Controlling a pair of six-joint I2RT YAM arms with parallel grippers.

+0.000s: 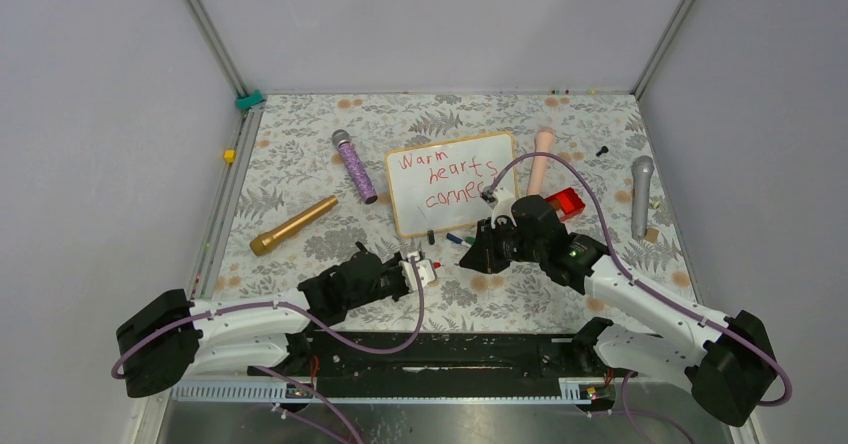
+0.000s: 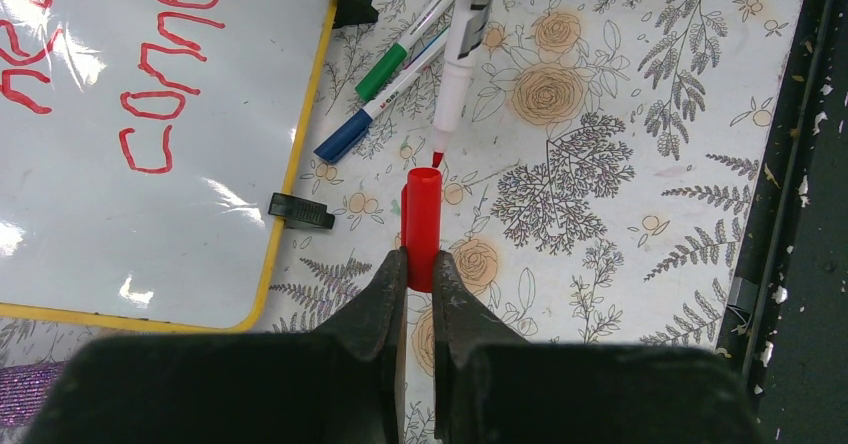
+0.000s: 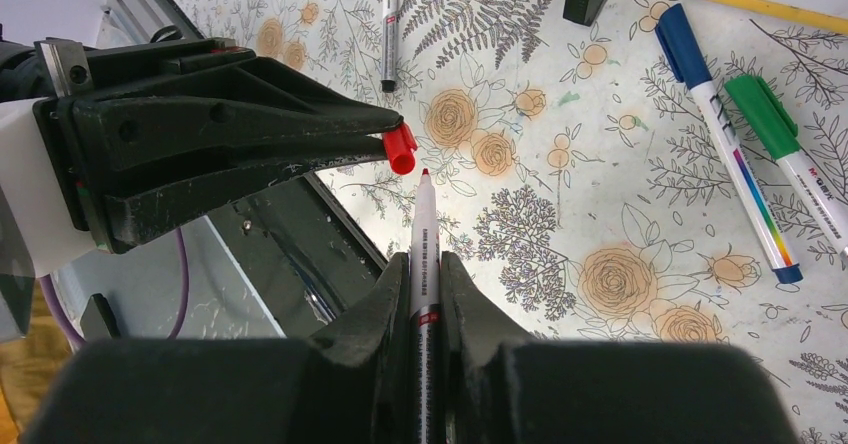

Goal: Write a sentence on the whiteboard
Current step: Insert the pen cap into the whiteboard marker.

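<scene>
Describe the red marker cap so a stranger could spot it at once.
Start at the yellow-framed whiteboard, then look just off its near edge. There the left hand pinches the red cap, a short open tube facing the uncapped marker. The blue marker and green marker nearby lie loose and capped.

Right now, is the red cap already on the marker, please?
No, the marker tip sits just short of the red cap.

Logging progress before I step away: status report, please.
Left fingers shut on red cap. Right fingers shut on marker, tip just short of cap mouth. Board reads Warm hearts connec, end hidden. Nothing between tip and cap.
</scene>
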